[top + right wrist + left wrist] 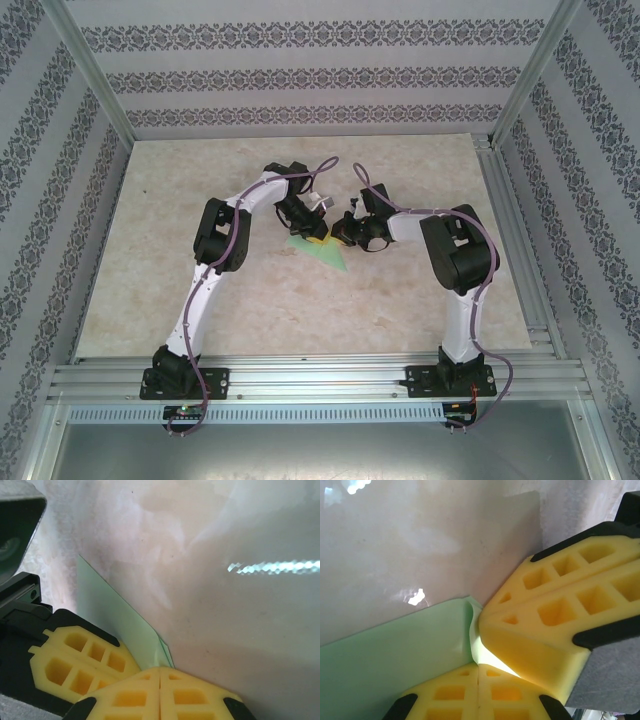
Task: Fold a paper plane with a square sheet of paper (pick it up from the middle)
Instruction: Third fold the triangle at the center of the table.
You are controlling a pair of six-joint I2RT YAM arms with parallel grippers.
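Both left tool (478, 669) and right tool (160, 671) pinch the paper sheet (395, 655)

bright even light fr above, soft shadows, glare spots on table (416, 596) in wrist cams, close-up pads (130, 697) slightly blurred

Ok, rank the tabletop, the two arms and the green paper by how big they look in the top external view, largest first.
1. tabletop
2. left arm and right arm: they look about alike, so I won't rank one over the other
3. green paper, a small wedge between the arms' tips
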